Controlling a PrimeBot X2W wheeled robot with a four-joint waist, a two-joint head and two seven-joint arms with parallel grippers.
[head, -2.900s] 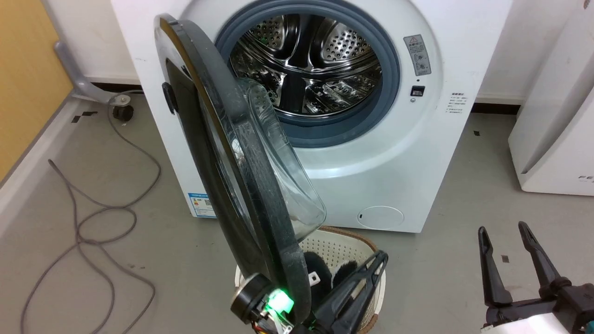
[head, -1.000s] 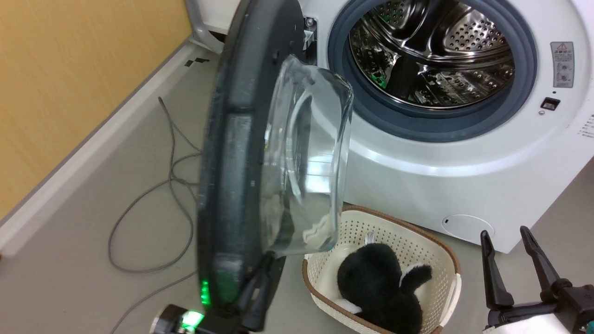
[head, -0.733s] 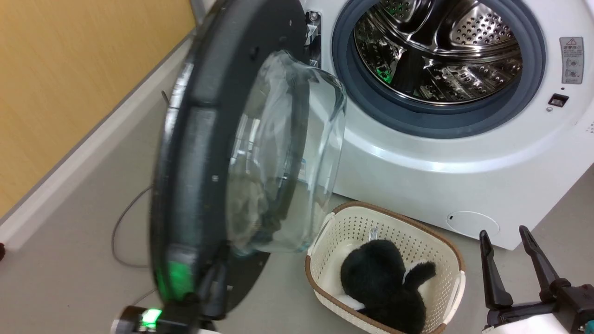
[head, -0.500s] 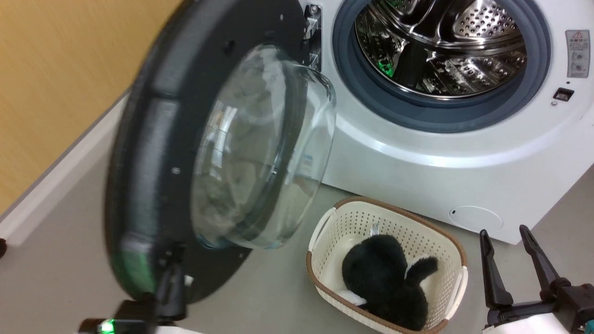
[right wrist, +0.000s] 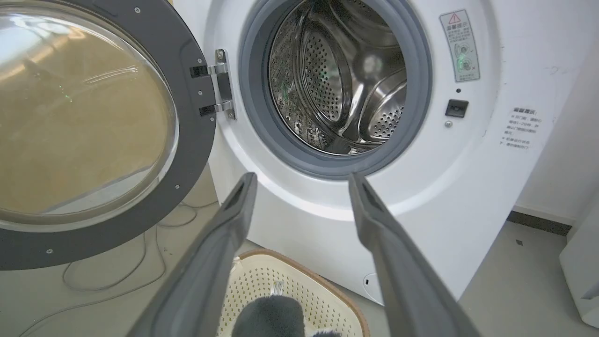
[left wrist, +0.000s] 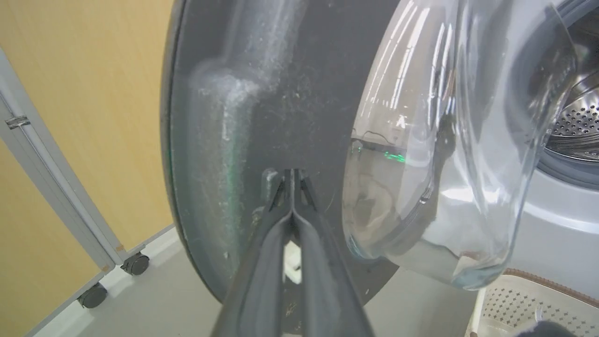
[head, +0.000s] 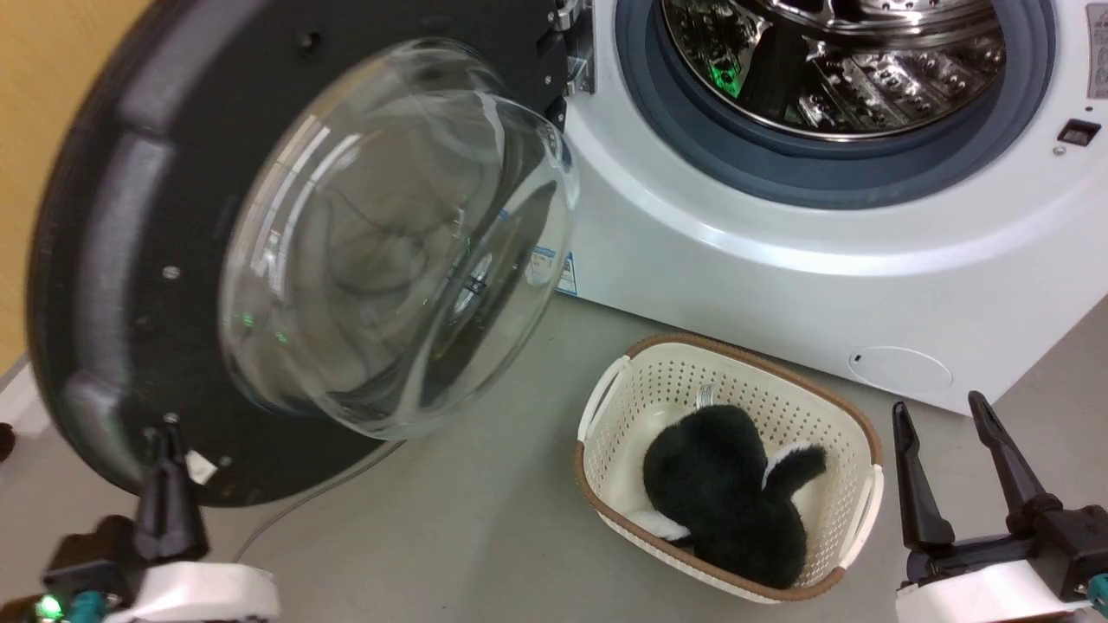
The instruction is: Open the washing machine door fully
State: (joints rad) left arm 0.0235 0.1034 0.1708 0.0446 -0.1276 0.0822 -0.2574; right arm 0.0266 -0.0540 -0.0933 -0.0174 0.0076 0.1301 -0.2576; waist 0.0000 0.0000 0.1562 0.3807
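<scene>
Left of the washing machine [head: 779, 260]: door [head: 112, 260] swung wider, nearly fully open.
Left end effector [left wrist: 291, 178]: together, against door.
Right end effector [head: 938, 407]: apart.

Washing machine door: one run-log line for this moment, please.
washing machine door open wide, drum exposed | left gripper: jaws shut, tip against door's inner face | right gripper: jaws open, empty

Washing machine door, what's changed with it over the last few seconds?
The washing machine door swung further open: edge-on to the head view before, it now shows its inner face. The shut left gripper went with it, tips against its lower part. The camera turned too. The right gripper stayed open and idle; the basket stayed before the washing machine.
</scene>
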